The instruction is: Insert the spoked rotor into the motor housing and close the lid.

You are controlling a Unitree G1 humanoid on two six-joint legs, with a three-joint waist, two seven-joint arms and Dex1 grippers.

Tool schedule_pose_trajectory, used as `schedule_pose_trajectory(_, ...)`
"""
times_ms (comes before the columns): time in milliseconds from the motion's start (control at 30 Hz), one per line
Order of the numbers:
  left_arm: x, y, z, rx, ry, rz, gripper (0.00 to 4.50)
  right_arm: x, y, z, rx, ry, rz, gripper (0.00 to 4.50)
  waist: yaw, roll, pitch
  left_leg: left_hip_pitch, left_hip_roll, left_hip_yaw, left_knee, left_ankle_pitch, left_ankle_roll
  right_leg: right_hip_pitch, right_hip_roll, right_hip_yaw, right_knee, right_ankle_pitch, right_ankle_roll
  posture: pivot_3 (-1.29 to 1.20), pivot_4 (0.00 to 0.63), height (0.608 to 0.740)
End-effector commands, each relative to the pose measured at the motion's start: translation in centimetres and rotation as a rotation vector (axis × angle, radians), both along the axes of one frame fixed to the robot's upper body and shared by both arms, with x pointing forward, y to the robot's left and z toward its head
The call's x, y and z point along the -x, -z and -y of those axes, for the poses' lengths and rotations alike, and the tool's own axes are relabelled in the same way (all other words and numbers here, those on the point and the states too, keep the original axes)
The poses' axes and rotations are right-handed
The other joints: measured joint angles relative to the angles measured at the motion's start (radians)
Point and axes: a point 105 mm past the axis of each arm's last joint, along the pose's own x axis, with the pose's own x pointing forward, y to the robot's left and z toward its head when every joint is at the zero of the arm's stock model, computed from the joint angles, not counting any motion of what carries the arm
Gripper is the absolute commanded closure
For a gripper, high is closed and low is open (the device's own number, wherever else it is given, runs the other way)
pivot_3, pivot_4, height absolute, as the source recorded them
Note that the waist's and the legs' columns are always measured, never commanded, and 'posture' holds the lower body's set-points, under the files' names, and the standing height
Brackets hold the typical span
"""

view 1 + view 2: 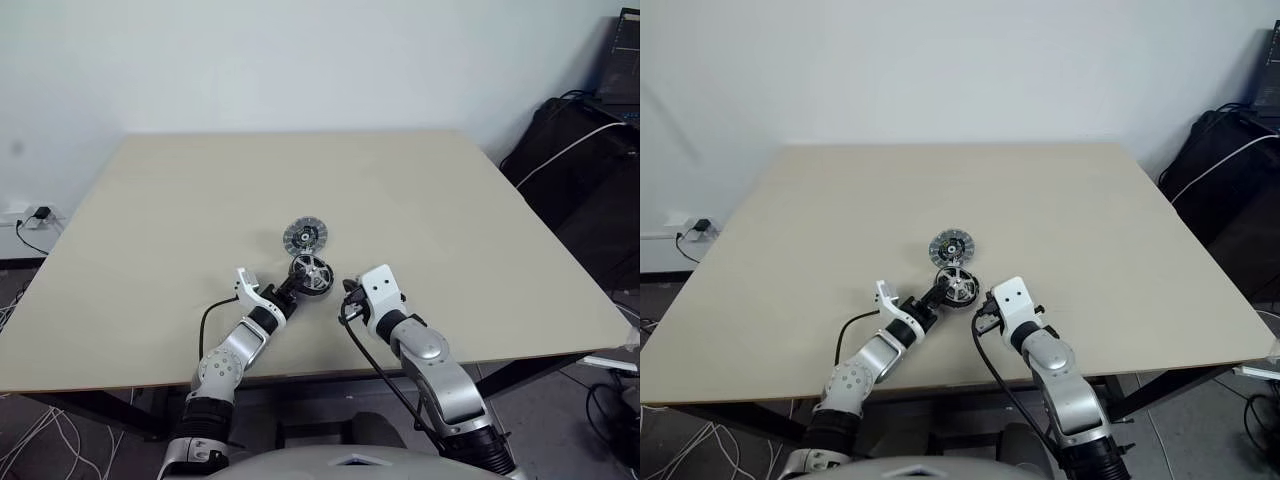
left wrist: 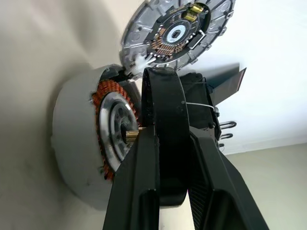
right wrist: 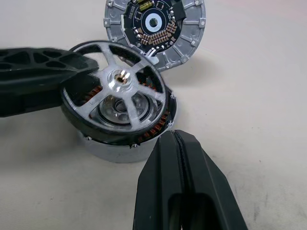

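Beige tabletop [image 1: 420,210] fills the scene, with a pale wall behind it and dark bags on the floor at about two o'clock. Near the table's front middle sits the motor housing [image 3: 112,146], a shallow round cup whose copper-brown windings show around a pale centre. Resting in its mouth, tilted and not fully seated, is the spoked rotor [image 3: 120,98], its rim raised on the side toward the left gripper. Just beyond the housing, at twelve o'clock from it and almost touching, the lid [image 3: 154,29] lies flat on the table with its inner face up, showing a ring of copper contacts around a central hole.

At about seven o'clock of the housing, the left gripper [image 1: 298,279] has its black fingers [image 2: 163,143] narrowly parted and clamped on the rotor's rim. Its partner, the right gripper [image 1: 346,295], sits at about four o'clock of the housing, close beside it without touching, fingers pressed fully together and holding nothing.
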Motion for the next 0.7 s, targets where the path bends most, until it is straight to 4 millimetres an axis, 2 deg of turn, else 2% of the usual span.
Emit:
schedule_pose_trajectory(33, -0.7, -3.7, 4.8, 0.190, 0.039, 0.084, 4.04, -0.4, -1.6, 0.0, -0.012, 0.003, 0.057, 4.50, 0.000, 0.000, 0.000, 0.000, 0.000, 0.000, 0.000, 0.000, 0.000, 0.000, 0.000, 0.000, 0.000, 0.000, 0.000, 0.00, 0.000, 0.740)
schedule_pose_trajectory(267, -0.7, -3.1, 4.9, 0.175, 0.037, 0.056, 4.04, -0.4, -1.7, 0.1, -0.010, 0.004, 0.059, 4.50, 0.000, 0.000, 0.000, 0.000, 0.000, 0.000, 0.000, 0.000, 0.000, 0.000, 0.000, 0.000, 0.000, 0.000, 0.000, 0.00, 0.000, 0.740)
schedule_pose_trajectory(467, -0.6, -1.7, 5.1, 0.125, 0.039, -0.006, 4.04, -0.5, -1.7, 0.1, -0.011, 0.005, 0.060, 4.50, 0.000, 0.000, 0.000, 0.000, 0.000, 0.000, 0.000, 0.000, 0.000, 0.000, 0.000, 0.000, 0.000, 0.000, 0.000, 0.00, 0.000, 0.740)
schedule_pose_trajectory(500, -0.6, -1.6, 5.1, 0.122, 0.039, -0.010, 3.33, -0.5, -1.7, 0.1, -0.011, 0.006, 0.060, 4.50, 0.000, 0.000, 0.000, 0.000, 0.000, 0.000, 0.000, 0.000, 0.000, 0.001, 0.000, 0.000, 0.000, 0.000, 0.000, 0.00, 0.000, 0.740)
schedule_pose_trajectory(700, -0.6, -1.8, 5.1, 0.122, 0.044, -0.001, 1.54, -0.5, -1.7, 0.1, -0.014, 0.009, 0.059, 4.50, 0.001, 0.003, -0.003, 0.003, 0.000, -0.001, 0.000, 0.000, 0.000, 0.004, 0.000, 0.000, -0.002, 0.000, 0.002, 0.00, 0.000, 0.740)
